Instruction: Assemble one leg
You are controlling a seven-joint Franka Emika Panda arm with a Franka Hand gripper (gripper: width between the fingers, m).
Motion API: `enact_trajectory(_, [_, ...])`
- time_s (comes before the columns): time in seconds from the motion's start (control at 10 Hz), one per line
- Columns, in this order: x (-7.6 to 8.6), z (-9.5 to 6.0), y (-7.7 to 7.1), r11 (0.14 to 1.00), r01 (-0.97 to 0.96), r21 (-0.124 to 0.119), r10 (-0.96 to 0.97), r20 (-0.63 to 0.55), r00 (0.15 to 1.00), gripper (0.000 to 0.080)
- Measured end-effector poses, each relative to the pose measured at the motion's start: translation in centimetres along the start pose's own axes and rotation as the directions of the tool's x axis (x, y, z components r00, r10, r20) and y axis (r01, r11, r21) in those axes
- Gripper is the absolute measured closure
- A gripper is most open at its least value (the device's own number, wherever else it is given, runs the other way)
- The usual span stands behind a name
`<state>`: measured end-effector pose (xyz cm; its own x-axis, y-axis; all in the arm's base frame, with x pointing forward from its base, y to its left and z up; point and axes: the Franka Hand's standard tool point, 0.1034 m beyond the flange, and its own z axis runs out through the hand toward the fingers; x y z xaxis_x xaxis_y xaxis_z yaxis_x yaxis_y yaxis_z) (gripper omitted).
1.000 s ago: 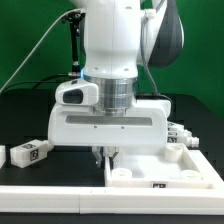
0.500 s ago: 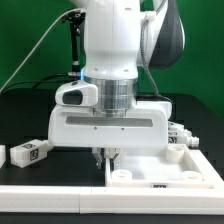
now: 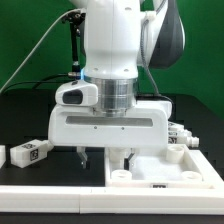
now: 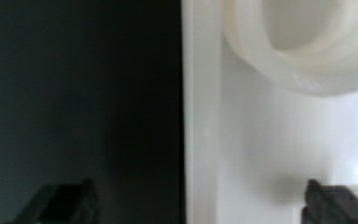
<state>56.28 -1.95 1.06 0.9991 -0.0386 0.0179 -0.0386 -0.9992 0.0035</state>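
Leg (image 3: 30,152) just sits on the black table (image 3: 25,125) at the exterior view's left, well clear of the gripper (image 3: 105,158). Fingers (image 3: 83,156) are spread wide with the panel's side wall between them, hanging over the edge of the big white panel (image 3: 170,172). Spare legs (image 3: 180,135) lie at the right.

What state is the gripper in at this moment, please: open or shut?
Open. In the wrist view the gripper shows both fingertips far apart, clasping nothing.
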Motion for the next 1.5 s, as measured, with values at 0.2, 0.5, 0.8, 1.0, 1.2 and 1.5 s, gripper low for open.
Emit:
enact_trajectory(0.2, [-0.7, -3.8, 0.2, 0.999, -0.035, 0.021, 0.035, 0.031, 0.999, 0.0175])
enact_trajectory(0.5, [-2.0, -7.2, -0.4, 0.994, -0.1, 0.033, 0.099, 0.052, 0.994, 0.015])
enact_trajectory(0.8, [-1.9, -7.1, -0.4, 0.995, -0.098, 0.032, 0.097, 0.053, 0.994, 0.0151])
enact_trajectory(1.0, [-3.5, -6.3, -0.6, 0.981, -0.189, 0.034, 0.187, 0.061, 0.98, 0.0151])
enact_trajectory(1.2, [-6.7, -5.8, -0.5, 0.941, -0.334, 0.047, 0.327, 0.115, 0.938, 0.0151])
enact_trajectory(1.5, [-6.0, -6.6, -0.9, 0.832, -0.551, 0.062, 0.537, 0.157, 0.829, 0.0151])
